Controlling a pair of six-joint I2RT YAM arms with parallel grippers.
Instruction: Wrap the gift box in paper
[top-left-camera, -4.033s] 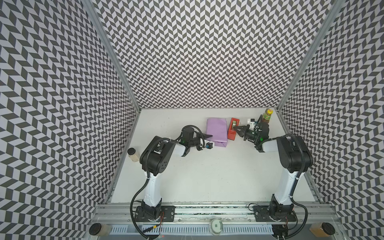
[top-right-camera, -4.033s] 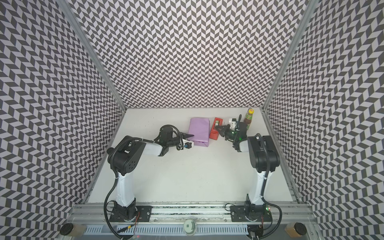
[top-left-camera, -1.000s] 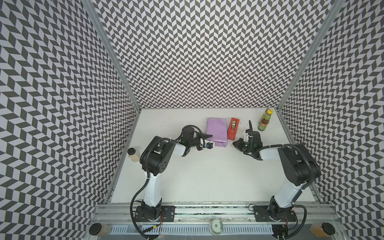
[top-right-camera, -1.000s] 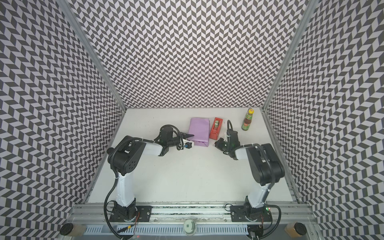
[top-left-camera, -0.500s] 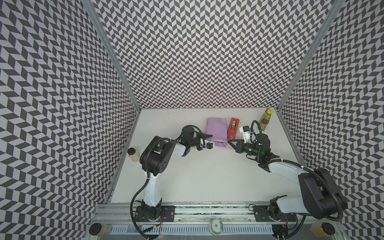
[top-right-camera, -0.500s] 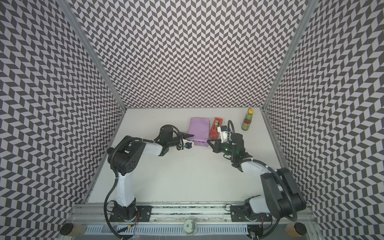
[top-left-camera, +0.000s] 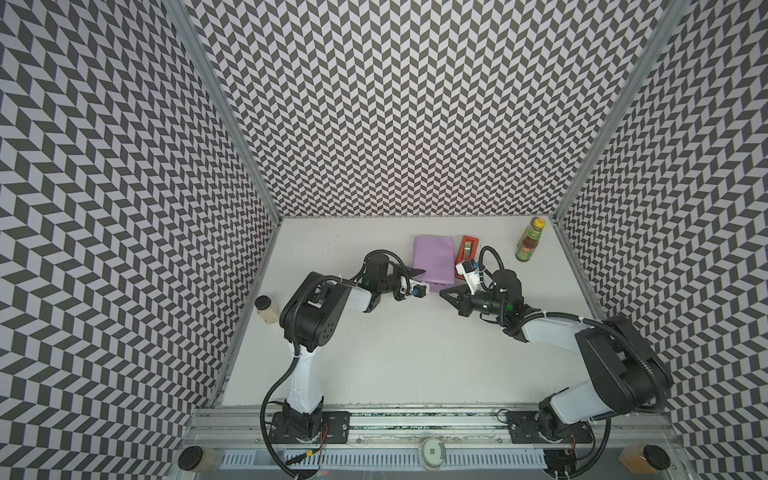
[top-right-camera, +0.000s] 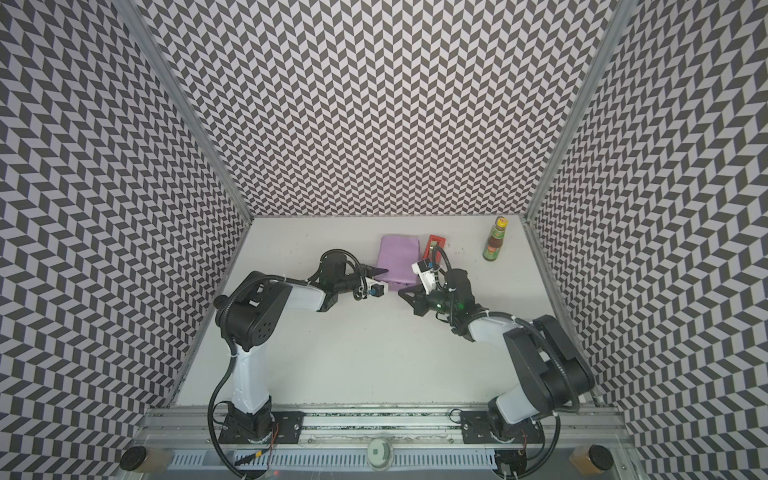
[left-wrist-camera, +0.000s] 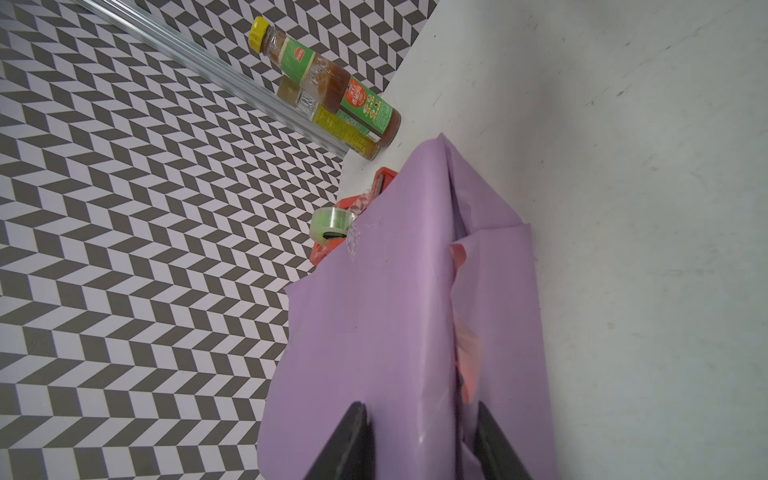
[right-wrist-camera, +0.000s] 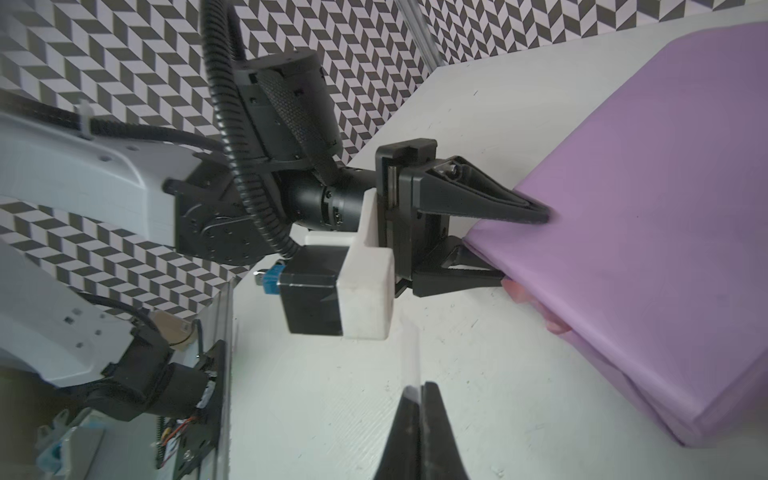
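Paper (top-left-camera: 434, 258), lilac, folded up at frame ctr; L pincer (top-left-camera: 424, 273) clamped on its edge. R pincer (top-left-camera: 443, 292) together, empty, adjacent.

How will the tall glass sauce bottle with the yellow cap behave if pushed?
The tall brown sauce bottle stands upright on a narrow base; a push up high would probably tip it. Its round body would then likely roll. Looks like filled glass: probably heavy for its size, breakable.

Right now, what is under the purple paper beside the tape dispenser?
The paper is folded over a box-shaped bulk, pinched by the left gripper. Only its pink inner face shows at the seam; the gift box itself is covered.
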